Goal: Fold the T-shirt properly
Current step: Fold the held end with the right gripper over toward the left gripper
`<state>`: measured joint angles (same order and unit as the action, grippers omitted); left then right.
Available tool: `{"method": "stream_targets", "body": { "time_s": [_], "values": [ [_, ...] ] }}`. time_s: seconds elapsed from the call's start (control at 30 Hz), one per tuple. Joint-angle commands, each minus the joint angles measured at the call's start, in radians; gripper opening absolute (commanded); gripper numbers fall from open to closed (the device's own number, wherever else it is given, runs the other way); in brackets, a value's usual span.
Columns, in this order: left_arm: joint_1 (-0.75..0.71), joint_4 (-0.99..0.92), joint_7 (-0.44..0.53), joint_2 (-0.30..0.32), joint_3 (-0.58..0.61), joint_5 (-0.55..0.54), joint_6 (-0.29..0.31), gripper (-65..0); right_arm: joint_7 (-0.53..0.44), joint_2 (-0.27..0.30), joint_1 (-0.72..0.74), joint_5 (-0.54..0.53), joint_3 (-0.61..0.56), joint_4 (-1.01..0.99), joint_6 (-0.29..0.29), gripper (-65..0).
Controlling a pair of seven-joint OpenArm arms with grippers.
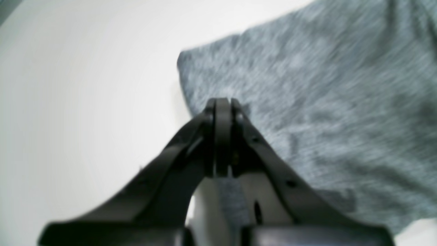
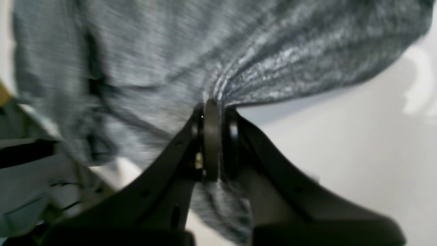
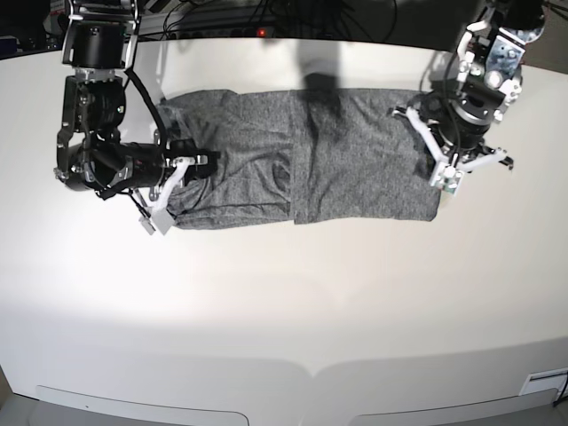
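The T-shirt is a heathered charcoal-grey cloth lying as a long band across the far half of the white table. My right gripper is at the band's left end in the base view. In the right wrist view this gripper is shut on the T-shirt, whose cloth bunches into gathers at the pads. My left gripper stands at the band's right end. In the left wrist view it is shut at the edge of the T-shirt, with a strip of cloth showing behind the pads.
Cables and equipment run along the table's far edge. Part of a stand or frame shows at the left of the right wrist view. Bare white table lies between the shirt and the near edge.
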<state>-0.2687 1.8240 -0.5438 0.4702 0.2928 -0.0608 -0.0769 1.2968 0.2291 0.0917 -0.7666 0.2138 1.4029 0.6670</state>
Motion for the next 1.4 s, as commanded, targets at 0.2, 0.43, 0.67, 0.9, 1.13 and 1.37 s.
{"method": "stream_targets", "body": {
  "time_s": [0.2,0.43,0.67,0.9,1.13,1.37],
  "values": [
    [0.006,-0.250,0.113,0.032,-0.006,0.009,-0.035,-65.0,0.021,-0.065,0.015,-0.087,-0.019,0.091,0.007,-65.0],
    [0.008,-0.327,0.161,0.026,-0.006,-0.003,0.005,-65.0,0.021,-0.158,0.018,-0.087,-0.171,0.156,0.004,-65.0],
    [0.008,-0.327,0.178,0.009,-0.006,-0.032,0.109,-65.0,0.011,-0.293,0.053,-0.054,-0.304,0.201,-0.013,-65.0],
    [0.008,-0.325,0.179,-0.013,-0.004,-0.064,0.173,-65.0,-0.095,-0.386,0.061,0.083,-0.418,0.201,-0.014,-65.0],
    [0.008,-0.325,0.179,-0.013,-0.004,-0.079,0.183,-65.0,-0.229,-0.386,0.060,0.140,-0.535,0.201,-0.056,-65.0],
    [0.008,-0.325,0.186,-0.029,-0.004,-0.097,0.209,-65.0,-0.329,-0.386,0.060,0.135,-0.644,0.200,-0.065,-65.0]
  ]
}}
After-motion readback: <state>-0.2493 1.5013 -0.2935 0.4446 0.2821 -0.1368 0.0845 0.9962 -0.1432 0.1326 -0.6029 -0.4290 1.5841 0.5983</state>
